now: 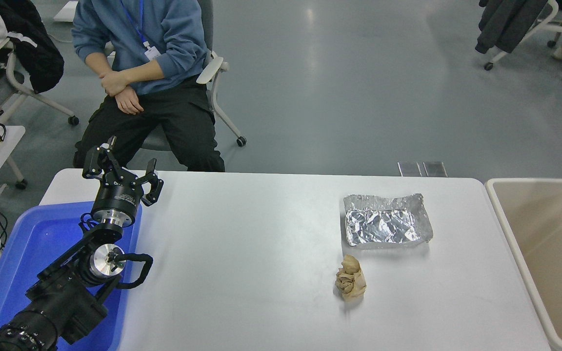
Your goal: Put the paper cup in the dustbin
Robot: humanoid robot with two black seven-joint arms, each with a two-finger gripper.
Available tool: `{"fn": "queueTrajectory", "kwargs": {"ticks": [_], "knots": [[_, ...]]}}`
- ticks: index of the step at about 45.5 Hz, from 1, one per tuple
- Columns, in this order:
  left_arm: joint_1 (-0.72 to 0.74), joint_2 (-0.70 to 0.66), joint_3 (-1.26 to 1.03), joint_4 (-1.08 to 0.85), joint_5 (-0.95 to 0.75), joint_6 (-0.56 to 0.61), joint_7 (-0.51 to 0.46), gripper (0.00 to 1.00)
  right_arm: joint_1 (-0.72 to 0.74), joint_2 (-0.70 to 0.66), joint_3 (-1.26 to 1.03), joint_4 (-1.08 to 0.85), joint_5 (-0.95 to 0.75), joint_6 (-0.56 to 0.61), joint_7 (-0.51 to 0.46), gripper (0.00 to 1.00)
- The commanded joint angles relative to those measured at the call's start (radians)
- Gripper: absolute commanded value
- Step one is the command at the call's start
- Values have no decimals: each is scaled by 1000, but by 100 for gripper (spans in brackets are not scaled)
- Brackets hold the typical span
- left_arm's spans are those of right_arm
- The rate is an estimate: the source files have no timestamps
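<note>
The beige dustbin (549, 253) with a thick white rim stands off the table's right edge; the part of its inside that shows holds nothing. The paper cup is out of view. My right arm and gripper are out of view. My left gripper (122, 170) is parked at the lower left over the table's far left corner, above the blue bin, fingers spread open and empty.
A crinkled silver foil tray (387, 220) lies right of centre on the white table (242, 253), with a crumpled brown paper ball (351, 278) just in front of it. A bright blue bin (27, 253) sits at the left. A seated person (149, 83) is beyond the far edge.
</note>
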Motion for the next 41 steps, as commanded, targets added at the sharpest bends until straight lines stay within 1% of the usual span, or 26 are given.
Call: {"fn": "queueTrajectory", "kwargs": {"ticks": [1, 12, 18, 23, 28, 41], "knots": [[0, 2, 0, 0, 0, 0, 0, 100, -82, 73, 5, -29, 218, -2, -107, 0], [0, 2, 0, 0, 0, 0, 0, 100, -114, 133, 62, -29, 402, -10, -228, 0], [0, 0, 0, 0, 0, 0, 0, 100, -120, 150, 152, -29, 460, -13, -303, 0], [0, 2, 0, 0, 0, 0, 0, 100, -120, 171, 238, -29, 471, -16, -354, 0], [0, 2, 0, 0, 0, 0, 0, 100, -122, 211, 286, -32, 472, -23, -380, 0], [0, 2, 0, 0, 0, 0, 0, 100, -146, 291, 360, -57, 475, -46, -385, 0]]}}
